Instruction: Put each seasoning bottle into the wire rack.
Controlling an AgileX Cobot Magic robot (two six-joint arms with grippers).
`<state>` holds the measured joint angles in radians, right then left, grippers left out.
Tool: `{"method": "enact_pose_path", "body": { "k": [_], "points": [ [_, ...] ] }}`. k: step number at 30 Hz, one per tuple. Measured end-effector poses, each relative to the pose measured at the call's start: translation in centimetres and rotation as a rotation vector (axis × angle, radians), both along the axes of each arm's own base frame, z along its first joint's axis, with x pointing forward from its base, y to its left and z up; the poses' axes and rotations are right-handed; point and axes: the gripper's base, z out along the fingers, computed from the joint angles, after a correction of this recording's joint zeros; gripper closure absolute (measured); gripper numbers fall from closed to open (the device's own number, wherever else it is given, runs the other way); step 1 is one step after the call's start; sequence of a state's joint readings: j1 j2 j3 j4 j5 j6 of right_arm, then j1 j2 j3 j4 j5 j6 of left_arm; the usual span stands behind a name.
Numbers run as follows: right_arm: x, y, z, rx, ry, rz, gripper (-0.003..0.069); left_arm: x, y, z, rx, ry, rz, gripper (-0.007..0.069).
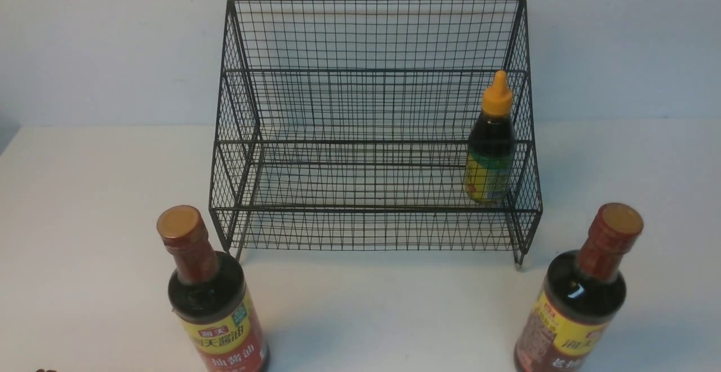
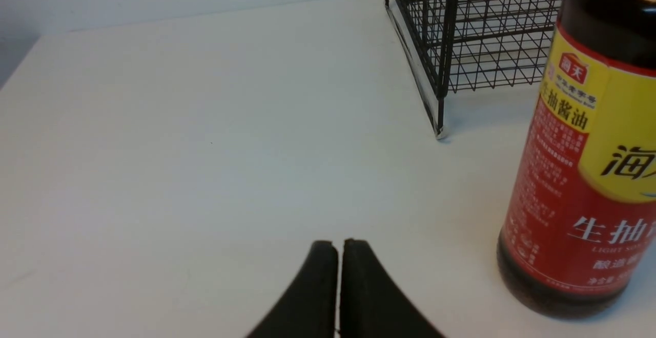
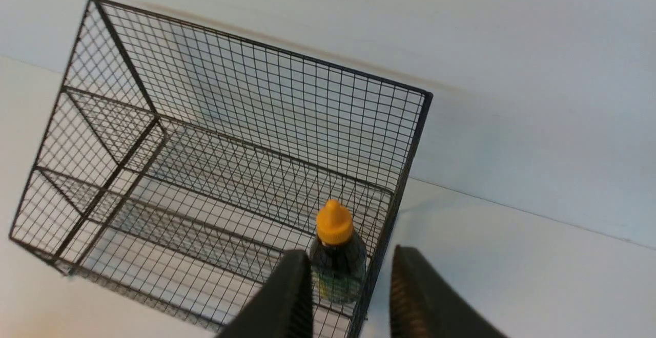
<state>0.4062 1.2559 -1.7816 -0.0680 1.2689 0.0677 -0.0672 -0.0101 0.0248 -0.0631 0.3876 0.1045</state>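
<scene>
Right pincer (image 3: 351,256) is being closed, partly open, nothing pinched, raised before the right end of the wire rack (image 1: 372,107). Left pincer (image 2: 338,243) is being held pressed together, empty, off the rack's left front corner. Small bottle (image 1: 490,146) is being carried upright on the rack's lower tier, right end. Left tall bottle (image 1: 211,304) and right tall bottle (image 1: 580,304) are being borne by the tabletop (image 1: 84,220), one before each front corner of the rack.
</scene>
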Motion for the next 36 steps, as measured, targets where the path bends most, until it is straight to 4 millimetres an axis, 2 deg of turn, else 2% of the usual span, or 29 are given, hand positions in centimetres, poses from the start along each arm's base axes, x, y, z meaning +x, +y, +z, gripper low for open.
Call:
{"method": "enact_pose_path", "body": {
  "k": [2, 3, 4, 5, 6, 8, 9, 10, 13, 14, 15, 17, 20, 36],
  "points": [
    [-4.2, -1.7, -0.6, 0.016, -0.012, 0.007, 0.0573, 0.0, 0.0, 0.0, 0.000, 0.000, 0.000, 0.0629],
    [-6.4, -2.6, -1.4, 0.026, -0.017, 0.012, 0.0620, 0.0, 0.0, 0.0, 0.000, 0.000, 0.000, 0.0629],
    [-7.8, -3.1, -2.5, 0.031, -0.016, 0.017, 0.0643, 0.0, 0.0, 0.0, 0.000, 0.000, 0.000, 0.0629],
    [-7.6, -3.0, -2.9, 0.026, 0.000, 0.018, 0.0643, 0.0, 0.0, 0.0, 0.000, 0.000, 0.000, 0.0629],
    [-9.0, -3.5, -3.7, 0.039, -0.023, 0.023, 0.0654, 0.0, 0.0, 0.0, 0.000, 0.000, 0.000, 0.0629],
    [-10.6, -4.1, -6.9, 0.077, -0.099, 0.036, 0.0670, 0.0, 0.0, 0.0, 0.000, 0.000, 0.000, 0.0629],
    [-11.3, -4.4, -6.5, 0.094, -0.138, 0.038, 0.0671, 0.0, 0.0, 0.0, 0.000, 0.000, 0.000, 0.0629],
    [-11.9, -4.5, -9.0, 0.125, -0.199, 0.047, 0.0673, 0.0, 0.0, 0.0, 0.000, 0.000, 0.000, 0.0629],
    [-13.0, -4.8, -14.0, 0.185, -0.289, 0.061, 0.0673, 0.0, 0.0, 0.0, 0.000, 0.000, 0.000, 0.0629],
    [-13.2, -4.9, -14.1, 0.197, -0.306, 0.063, 0.0673, 0.0, 0.0, 0.0, 0.000, 0.000, 0.000, 0.0629],
    [-13.2, -4.8, -15.8, 0.211, -0.308, 0.065, 0.0673, 0.0, 0.0, 0.0, 0.000, 0.000, 0.000, 0.0629],
    [-12.9, -4.7, -17.6, 0.224, -0.317, 0.065, 0.0673, 0.0, 0.0, 0.0, 0.000, 0.000, 0.000, 0.0629],
    [-12.5, -4.5, -18.7, 0.219, -0.323, 0.064, 0.0673, 0.0, 0.0, 0.0, 0.000, 0.000, 0.000, 0.0629],
    [-12.6, -4.6, -19.6, 0.187, -0.262, 0.062, 0.0673, 0.0, 0.0, 0.0, 0.001, 0.000, 0.000, 0.0629]
  ]
}}
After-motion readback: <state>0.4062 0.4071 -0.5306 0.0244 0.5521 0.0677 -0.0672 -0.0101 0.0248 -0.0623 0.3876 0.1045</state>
